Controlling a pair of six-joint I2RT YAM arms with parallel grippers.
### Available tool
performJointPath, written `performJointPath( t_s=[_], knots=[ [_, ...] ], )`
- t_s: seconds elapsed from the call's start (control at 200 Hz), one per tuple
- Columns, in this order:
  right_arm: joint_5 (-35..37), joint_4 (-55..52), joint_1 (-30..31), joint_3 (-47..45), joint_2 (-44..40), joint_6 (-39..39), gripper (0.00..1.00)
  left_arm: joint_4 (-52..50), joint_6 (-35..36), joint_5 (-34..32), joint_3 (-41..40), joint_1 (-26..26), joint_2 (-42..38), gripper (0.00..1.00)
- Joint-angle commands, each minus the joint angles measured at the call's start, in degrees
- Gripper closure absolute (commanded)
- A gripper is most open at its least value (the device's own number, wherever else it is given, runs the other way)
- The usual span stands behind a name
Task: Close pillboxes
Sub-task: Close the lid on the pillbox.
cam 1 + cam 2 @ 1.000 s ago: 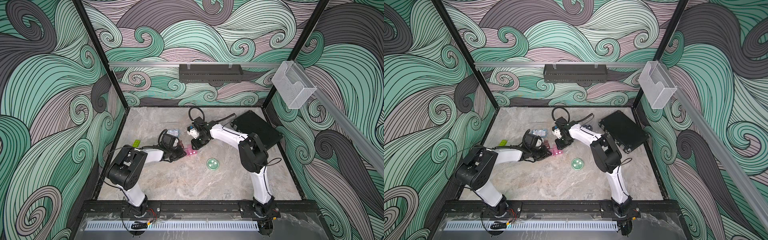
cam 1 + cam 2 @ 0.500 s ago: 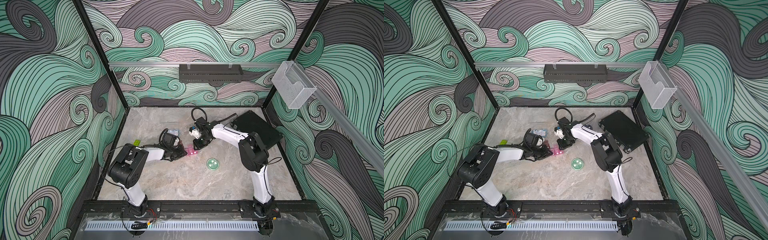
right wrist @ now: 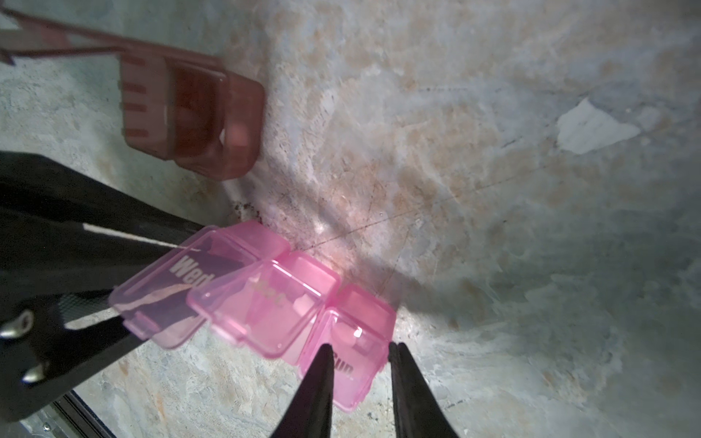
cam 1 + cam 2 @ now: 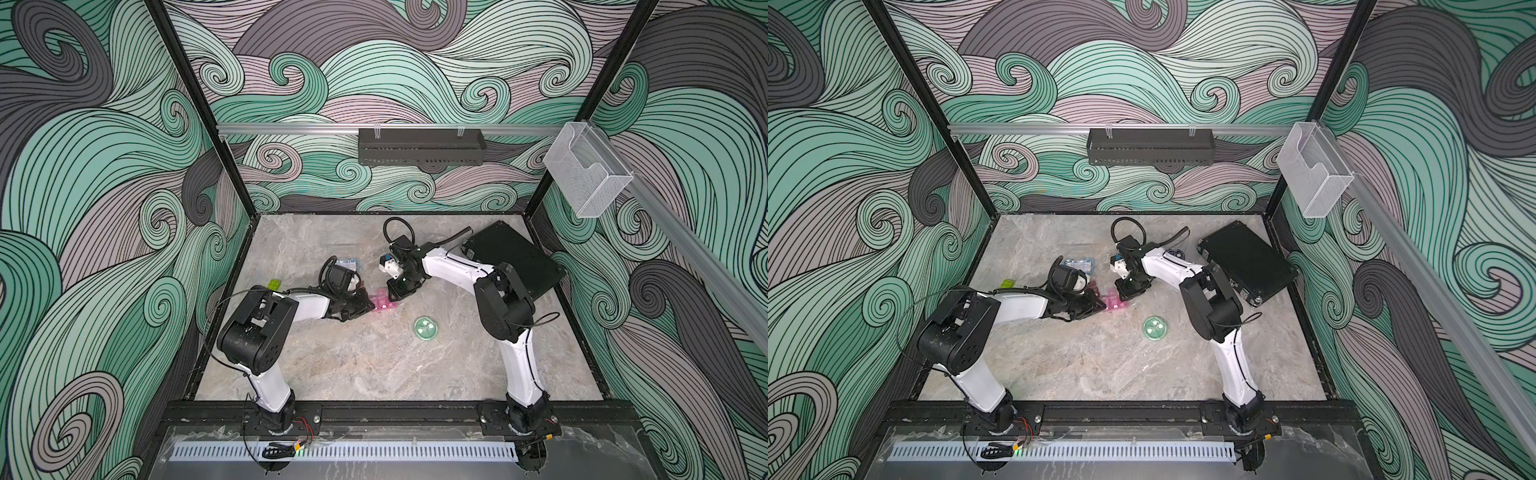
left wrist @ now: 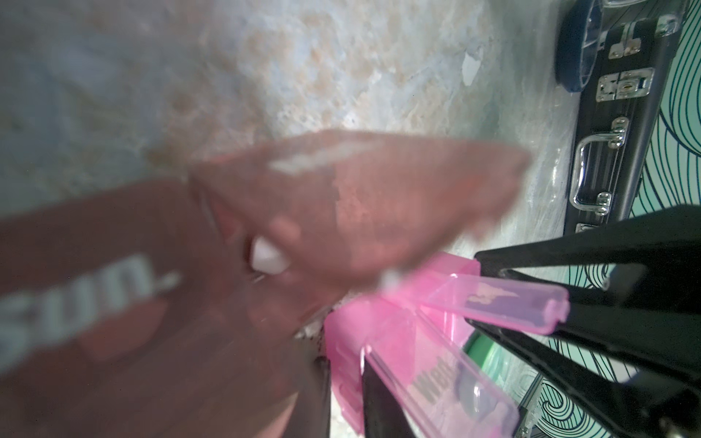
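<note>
Pink pillbox [image 4: 384, 303] mid-frame; left hand [image 4: 369, 306] narrow at raised lid, right hand [image 3: 360, 352] narrow astride end lid (clamped? cannot tell). Marbled counter [image 4: 353, 365] open toward bottom edge.

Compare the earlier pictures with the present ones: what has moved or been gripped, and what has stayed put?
The right gripper eased slightly closer onto the end cell of the pink pillbox, its jaws narrowing; nothing was visibly lifted or released. The left gripper stayed at the box's other end, and the round green pillbox, pale blue pillbox and black case did not move.
</note>
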Motion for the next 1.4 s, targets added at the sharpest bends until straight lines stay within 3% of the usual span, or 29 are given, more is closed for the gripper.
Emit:
performJointPath(
  t_s=[0.0,1.046,1.392],
  knots=[
    [-0.22,-0.92,0.43,-1.14,2.40,-0.05,0.72,-1.98,0.12,0.23,1.01,-0.36,2.21,0.82],
    [6.40,-1.93,3.87,-4.34,5.83,1.72,0.76,-0.65,-0.79,2.20,1.37,-0.44,4.89,0.84],
    [2.41,-1.31,2.32,-2.85,-3.07,1.71,0.73,-4.78,0.94,1.87,2.85,-0.43,1.90,0.84]
  ],
)
